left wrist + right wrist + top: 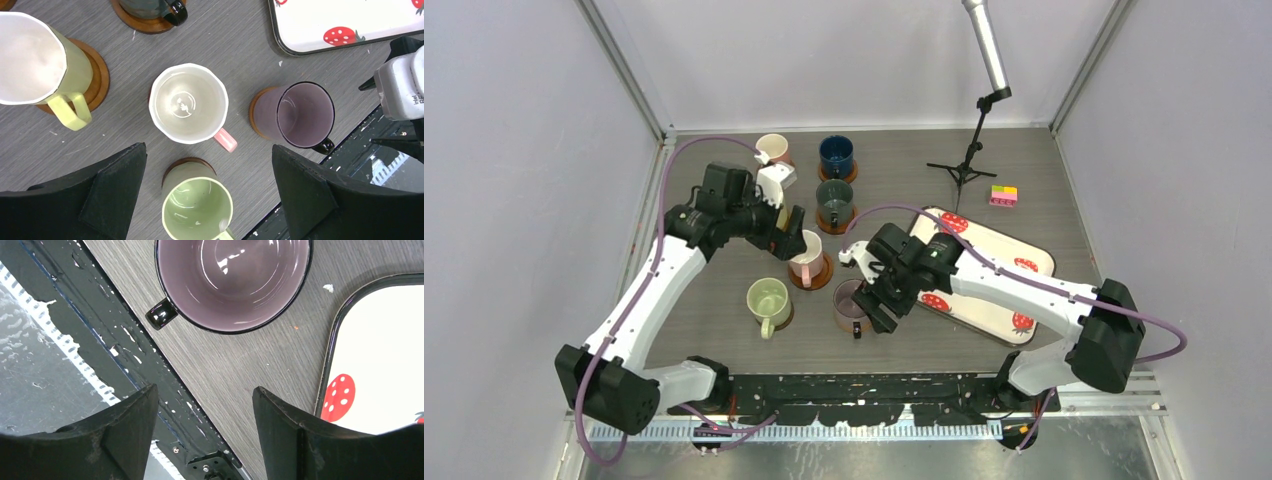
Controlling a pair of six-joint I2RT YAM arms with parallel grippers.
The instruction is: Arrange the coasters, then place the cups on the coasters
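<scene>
Right now we see seven cups, and each one stands on its own round brown coaster (pixel 98 75) on the grey bench (pixel 904 170). The purple cup (pixel 232 280) is at the near edge of the bench, with its black handle turned toward that edge. The right pincer (pixel 204 390) hangs just beside it, on the handle side. Its two black fingers are spread apart and pinch nothing.

Next to the purple cup are the green cup (pixel 197 207) and the white cup with the pink handle (pixel 189 102). The left pincer (pixel 207 150) hangs above these two. It is spread very wide and it is empty too.

Farther back stand the yellow cup (pixel 30 55), the dark blue cup (pixel 836 155), the dark grey cup (pixel 834 200) and one more cup.

To the right of the cups lies a white tray (pixel 999 250) with red strawberries on it, and the right arm reaches across it. On the white camera box (pixel 400 85) of that arm we can read "intel"; the next word is cut off.

At the back of the bench we see a black stand (pixel 969 160) holding a silver stick, and near it a little block (pixel 1003 195) in pink, yellow and green.
</scene>
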